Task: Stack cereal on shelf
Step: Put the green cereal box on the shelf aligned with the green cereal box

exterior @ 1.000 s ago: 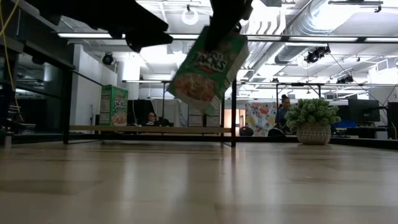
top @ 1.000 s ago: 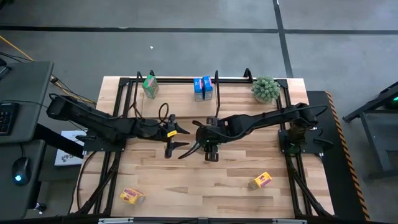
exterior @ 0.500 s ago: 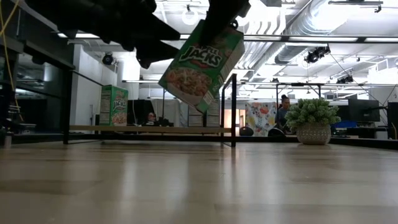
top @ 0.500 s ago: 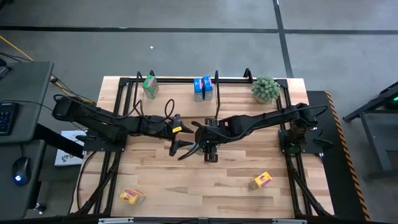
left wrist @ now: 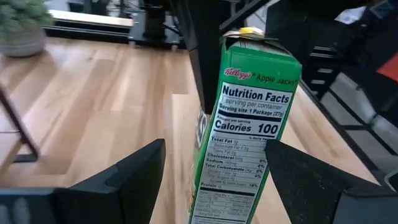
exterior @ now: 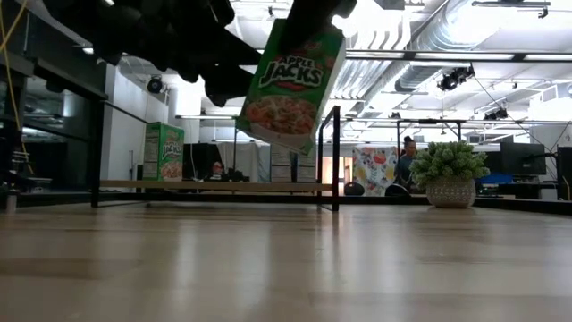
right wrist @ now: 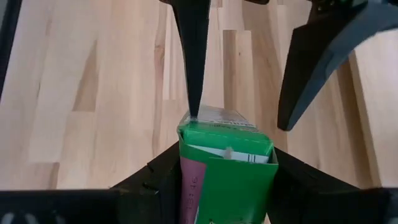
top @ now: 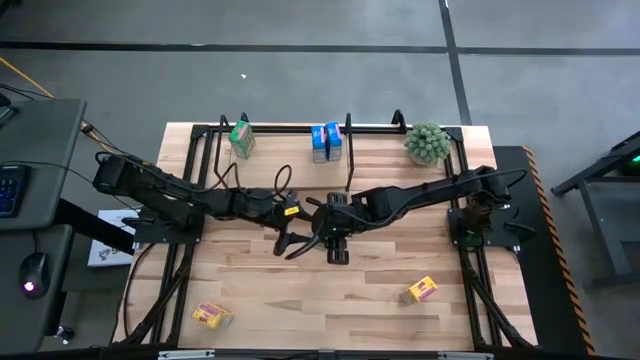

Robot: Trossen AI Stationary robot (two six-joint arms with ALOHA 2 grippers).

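Observation:
A green cereal box (exterior: 290, 85) hangs tilted above the table's middle, with my right gripper (top: 337, 245) shut on it from above. My left gripper (top: 292, 245) is open beside it. In the left wrist view its two fingers (left wrist: 124, 180) stand on either side of the box's narrow side (left wrist: 245, 137); whether they touch it I cannot tell. The shelf (top: 300, 130) stands along the far edge and carries a green box (top: 241, 138) and two blue boxes (top: 326, 142) upright on its board (exterior: 214, 186). Two yellow-orange boxes (top: 212, 316) (top: 421, 290) lie near the front edge. My right gripper pinches the green box's upper end (exterior: 313, 31) between its two fingers (right wrist: 292, 180), slanting down from above. The box hangs below the fingers, tilted, lifted clear of the table, its printed front facing the near edge.
A potted plant (top: 427, 143) stands at the far right, beside the shelf's right end. The shelf's black end post (exterior: 336, 156) rises behind the hanging box. Bare plank tabletop (top: 300, 290) lies between the grippers and the two yellow-orange boxes.
My left gripper has moved toward the table's right edge and a little down, closing in on the hanging green box. The box, still held by my right gripper, has swung from a strong tilt toward upright.

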